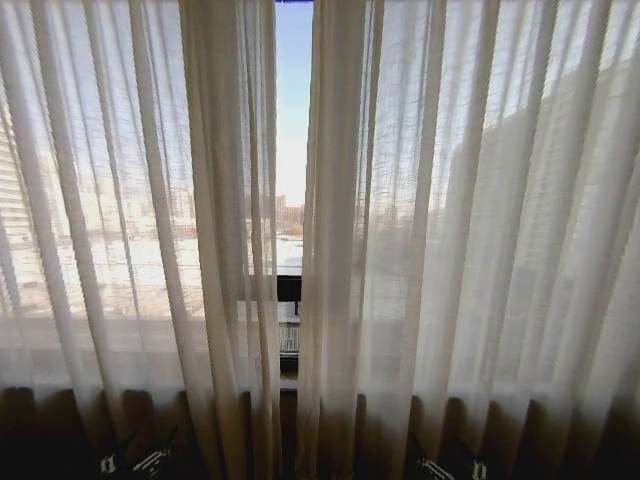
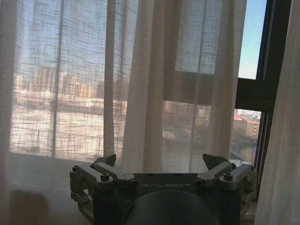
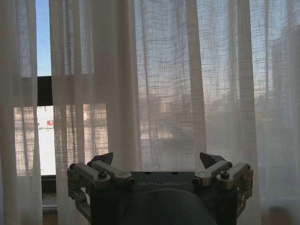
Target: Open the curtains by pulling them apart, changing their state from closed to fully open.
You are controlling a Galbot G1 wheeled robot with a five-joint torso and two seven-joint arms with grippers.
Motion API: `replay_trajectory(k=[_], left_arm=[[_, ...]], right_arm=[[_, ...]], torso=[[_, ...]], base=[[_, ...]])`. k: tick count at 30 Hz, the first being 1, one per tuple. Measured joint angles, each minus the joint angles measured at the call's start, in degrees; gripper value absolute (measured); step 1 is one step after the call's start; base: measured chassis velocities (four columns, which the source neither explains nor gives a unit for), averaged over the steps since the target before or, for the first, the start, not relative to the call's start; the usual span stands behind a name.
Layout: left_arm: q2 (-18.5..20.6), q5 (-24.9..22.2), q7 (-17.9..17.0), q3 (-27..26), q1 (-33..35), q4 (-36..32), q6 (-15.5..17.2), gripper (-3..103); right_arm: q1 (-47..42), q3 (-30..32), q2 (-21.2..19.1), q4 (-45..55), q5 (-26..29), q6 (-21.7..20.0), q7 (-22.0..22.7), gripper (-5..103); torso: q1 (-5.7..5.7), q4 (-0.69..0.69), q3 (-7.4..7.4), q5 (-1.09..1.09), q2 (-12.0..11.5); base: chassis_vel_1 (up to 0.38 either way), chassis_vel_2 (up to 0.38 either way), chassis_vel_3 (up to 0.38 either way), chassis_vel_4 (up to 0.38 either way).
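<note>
1. We face the curtains head-on: left panel [image 1: 130,200] hangs from 9 o'clock to centre, right panel [image 1: 470,220] from centre to 3 o'clock.
2. Narrow gap btwn the panels runs 12 to 6 o'clock just left of mid-frame; sky, far buildings and a dark window frame bar [image 1: 289,288] show thru it.
3. Inner edges are bunched into thicker tan pleats; the rest is sheer, w/ the city visible behind.
4. Left gripper [image 2: 159,164] sits low in its wrist view, at 6 o'clock, pointing at the left panel's bunched inner fold [image 2: 150,93].
5. Its fingers [image 2: 105,161] are spread wide, tips well apart, nothing btwn them; whether the tips touch the fabric we can't tell.
6. Window frame [image 2: 253,93] and open sky lie at 2–3 o'clock of that view.
7. Right gripper [image 3: 157,161] also sits at 6 o'clock of its view, facing the right panel's pleats [image 3: 154,84].
8. Its fingers [image 3: 211,161] are likewise wide apart and hold nothing; contact w/ the cloth unclear.
9. The gap w/ sky shows at 10 o'clock there.
</note>
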Motion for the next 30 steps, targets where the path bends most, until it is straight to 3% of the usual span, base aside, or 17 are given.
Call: replay_trajectory(k=[30], left_arm=[[-0.91,1.11,-0.16,0.10,-0.06,-0.40,0.03,100]], right_arm=[[0.53,-0.93,0.99,-0.30,-0.47,-1.04,-0.97,100]], torso=[[0.00,0.01,0.00,-0.01,0.00]], base=[[-0.028,0.088,0.029,-0.089]])
